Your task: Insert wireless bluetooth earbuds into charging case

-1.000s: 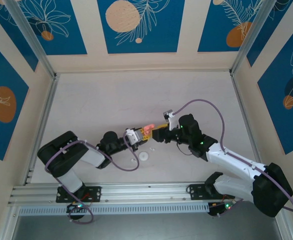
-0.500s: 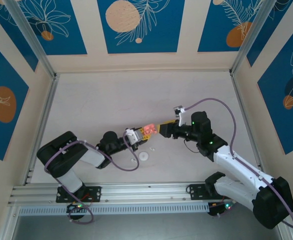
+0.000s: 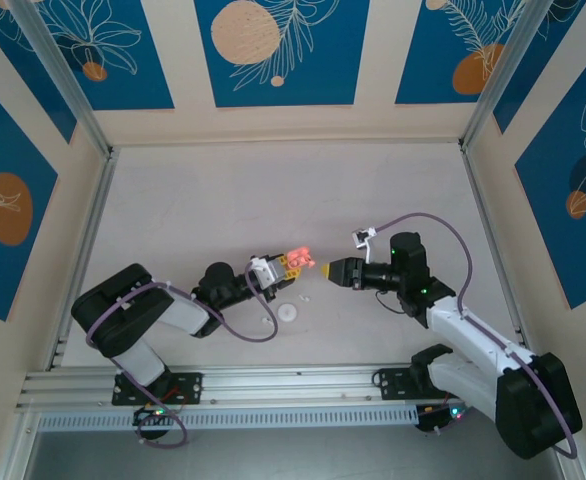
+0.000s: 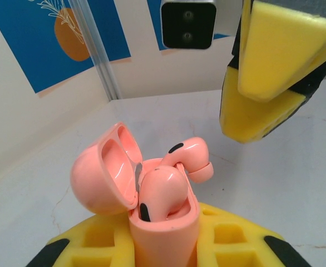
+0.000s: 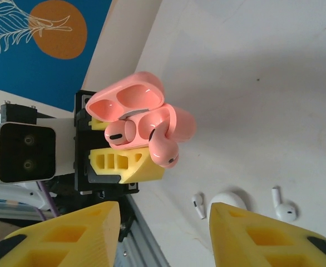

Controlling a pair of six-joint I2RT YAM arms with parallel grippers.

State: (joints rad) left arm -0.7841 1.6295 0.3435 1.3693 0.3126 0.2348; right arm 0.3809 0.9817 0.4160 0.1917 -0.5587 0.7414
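- Governing relation: the raised pink earbud (image 4: 189, 157) lies straight ahead of the right fingers (image 5: 266, 233) across an open gap. It is just off the tips and nearer the left-hand finger of the pair in the right wrist view.
- Attitude of that earbud: it rests aslant on the mouth of the pink charging case (image 4: 164, 229) and against the seated pink earbud (image 4: 159, 192). It is not down in its own well. Its long axis looks tilted rather than in line with the case, though the exact angle cannot be read.
- Case: upright between the left fingers (image 4: 225, 235), with the lid hinged back on the side away from the right fingers.
- Left fingers: closed firmly on the lower body of the pink charging case, holding it clear of the desk (image 3: 223, 200).
- Right fingers: parted, with nothing between them and touching nothing. The left is fully occupied as holder, so the right arm is the free one and the nearer to the raised earbud.
- Judgement: the next move calls for the right fingertips to press or nudge the raised earbud down into its well. A push off its axis could tip it out.
- Also noted: two white earbuds (image 5: 198, 204) and a white charging case (image 5: 230, 200) lie on the desk below the left fingers, untouched.
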